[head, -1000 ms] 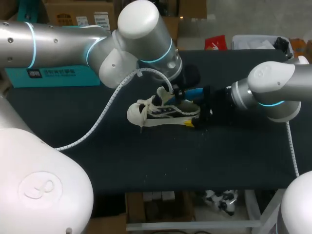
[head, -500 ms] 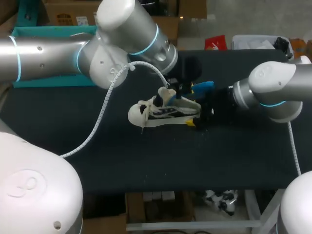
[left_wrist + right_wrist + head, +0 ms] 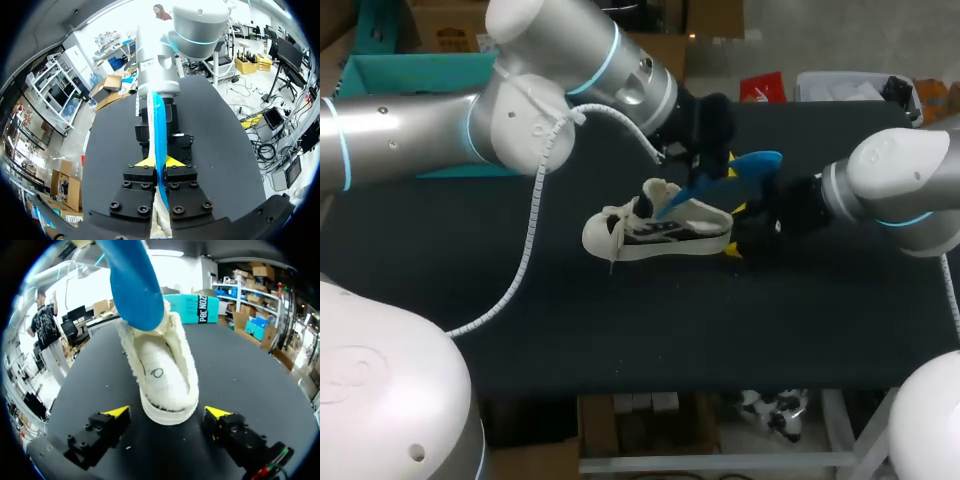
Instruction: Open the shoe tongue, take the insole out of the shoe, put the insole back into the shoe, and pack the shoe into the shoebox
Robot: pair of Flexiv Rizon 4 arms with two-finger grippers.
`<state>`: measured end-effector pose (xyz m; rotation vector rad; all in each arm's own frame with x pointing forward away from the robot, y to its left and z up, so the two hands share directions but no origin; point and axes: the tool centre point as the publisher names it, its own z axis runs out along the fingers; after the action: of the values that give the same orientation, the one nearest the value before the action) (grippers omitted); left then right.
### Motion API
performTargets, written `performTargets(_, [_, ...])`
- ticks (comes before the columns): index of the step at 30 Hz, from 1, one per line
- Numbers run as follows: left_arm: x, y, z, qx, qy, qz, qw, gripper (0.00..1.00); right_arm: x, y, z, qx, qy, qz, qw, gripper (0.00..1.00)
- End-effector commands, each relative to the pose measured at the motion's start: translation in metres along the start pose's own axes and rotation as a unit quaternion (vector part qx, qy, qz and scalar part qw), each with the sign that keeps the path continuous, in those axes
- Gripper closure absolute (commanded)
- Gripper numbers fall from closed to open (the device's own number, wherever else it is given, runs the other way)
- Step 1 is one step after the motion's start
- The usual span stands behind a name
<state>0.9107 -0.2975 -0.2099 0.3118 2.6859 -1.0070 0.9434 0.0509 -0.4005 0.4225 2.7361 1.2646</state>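
1. Left gripper is clamped tight on the blue insole, one yellow tip on each side.
2. Since a second ago, the left arm has gone up and pulled the insole much farther out of the shoe.
3. Back then only a small blue bit showed above the shoe. Now most of the insole is in the air.
4. Right gripper has slid back a little toward the right edge of the worktop.
5. Its fingers are wide apart, one on each side of the heel, and they do not touch it.
6. The shoe sits in the middle of the worktop and has not moved.
7. The shoe's long side runs left to right. Its toe points at the left edge and its heel at the right edge.
8. The insole is tilted. Its low end is at the shoe's opening and its high end points up toward the right edge.
9. The teal shoebox is at the back left corner, well apart from the shoe.
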Motion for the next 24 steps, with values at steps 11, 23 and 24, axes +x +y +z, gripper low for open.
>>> performTargets(11, [-0.016, -0.045, -0.053, 0.214, 0.104, 0.068, 0.969, 1.0, -0.003, 0.031, -0.059, 0.105, -0.013, -0.012, 0.994, 0.0])
performTargets(23, [-0.009, -0.04, -0.096, 0.257, 0.096, 0.09, 0.957, 1.0, -0.015, 0.061, -0.071, 0.184, -0.002, -0.039, 0.982, 0.0])
performTargets(24, [-0.008, -0.037, -0.1, 0.259, 0.093, 0.089, 0.957, 1.0, -0.016, 0.064, -0.071, 0.192, 0.0, -0.042, 0.981, 0.0])
